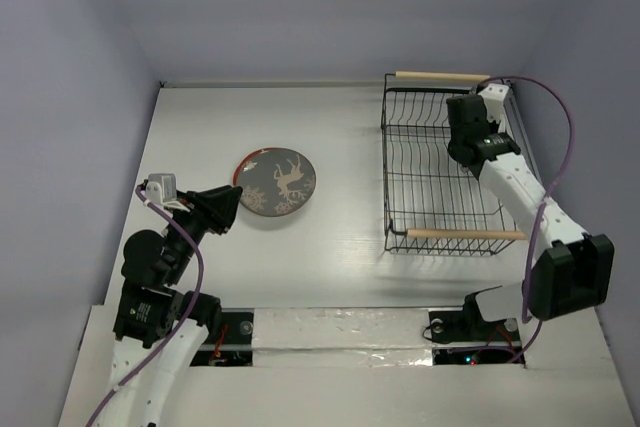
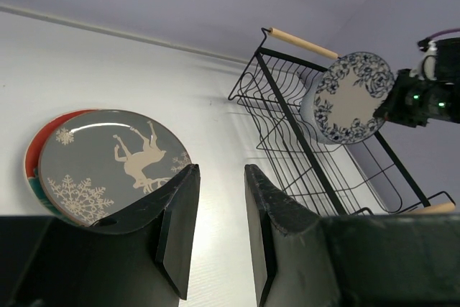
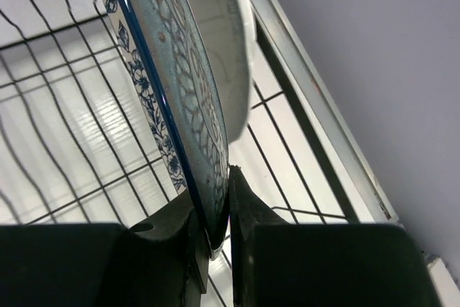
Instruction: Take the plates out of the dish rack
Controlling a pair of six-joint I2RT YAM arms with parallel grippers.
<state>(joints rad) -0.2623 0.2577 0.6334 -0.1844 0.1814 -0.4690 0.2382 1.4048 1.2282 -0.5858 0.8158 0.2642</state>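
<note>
While my right tool (image 3: 215,203) pinches the rim of the blue-rimmed plate (image 3: 194,91), that plate stands on edge over the rack (image 1: 465,234), at the bench's (image 1: 340,127) 2 o'clock. My left tool (image 2: 221,174) hangs spread beside the grey plate (image 2: 115,163), which is stacked on the red plate (image 2: 32,156) at the rack's 9 o'clock.

Tool (image 3: 214,222) pinches plate (image 3: 188,98) (blue-rimmed) — upright.
</note>
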